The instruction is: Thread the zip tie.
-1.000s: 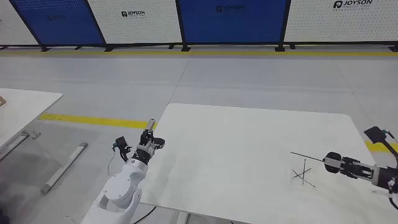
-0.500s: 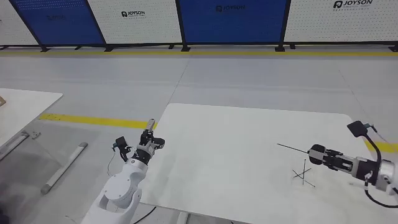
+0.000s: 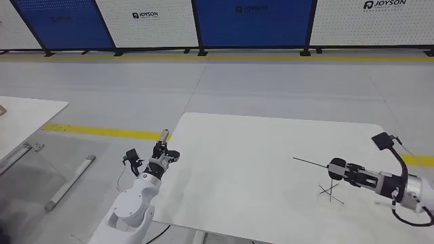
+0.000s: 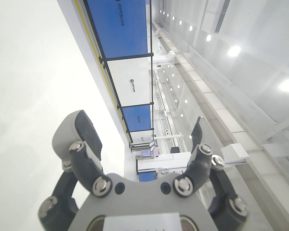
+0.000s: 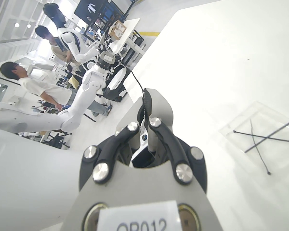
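My right gripper [image 3: 333, 169] is shut on a thin black zip tie [image 3: 310, 163] that sticks out leftward over the right part of the white table [image 3: 251, 169]. In the right wrist view the zip tie [image 5: 137, 80] runs out from between the pressed-together fingertips of the right gripper [image 5: 145, 97]. More black zip ties [image 3: 330, 190] lie crossed on the table just below it, on a clear sheet [image 5: 257, 131]. My left gripper [image 3: 163, 137] is at the table's left edge, pointing away; the left gripper [image 4: 144, 126] stands open with nothing between its fingers.
The table's left edge runs beside the left arm. Blue and white pegboard panels [image 3: 251, 10] stand far behind the table. A second white table [image 3: 24, 118] sits at the far left, across the floor.
My right gripper has moved left over the table with the zip tie in it. The left arm has kept still.
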